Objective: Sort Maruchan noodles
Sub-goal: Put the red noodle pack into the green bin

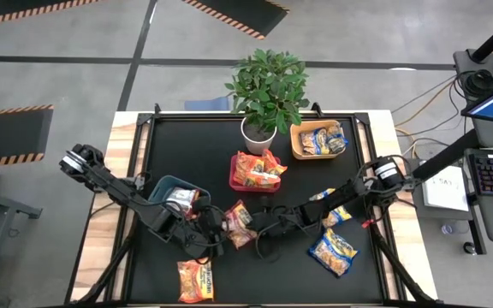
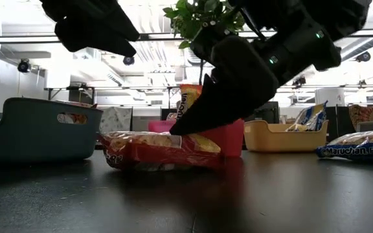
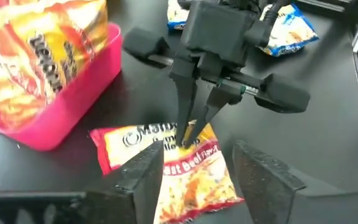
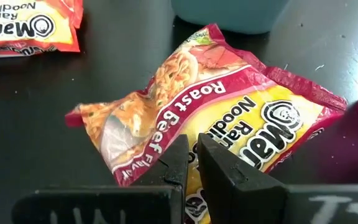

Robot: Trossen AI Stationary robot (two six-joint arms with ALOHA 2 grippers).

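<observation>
Two grippers met over one red packet (image 1: 239, 224) near the middle of the tabletop. Its label read "Maruchan Ramen Noodle" and "Roast Beef Flavor". The right gripper (image 4: 193, 160) had its fingers nearly pressed together, pinching the packet's upper face, as the left wrist view also showed (image 3: 192, 127). The left gripper (image 3: 197, 169) stood spread, one finger on either side of the packet's end, not gripping it.

Three bins sat toward the far edge and left side. A red bin (image 1: 236, 179) near the middle held several orange-red packets; their exact count could not be told. A yellow bin (image 1: 298, 151) beside it held blue-and-yellow packets, count also unclear. A grey-blue bin (image 1: 166, 182) on the left, just beside the left arm, held one silvery packet (image 1: 181, 199).

Three more packets lay loose on the tabletop: an orange one (image 1: 195, 281) at the near edge, lettered "Maruchan Ramen Noodle", a blue-and-yellow one (image 1: 333, 251) toward the near right corner, with "Maruchan Ram" readable in the low view (image 2: 358, 147), and another blue-and-yellow one (image 1: 335, 215) partly under the right arm.

One potted plant (image 1: 266, 90) stood at the far edge.
</observation>
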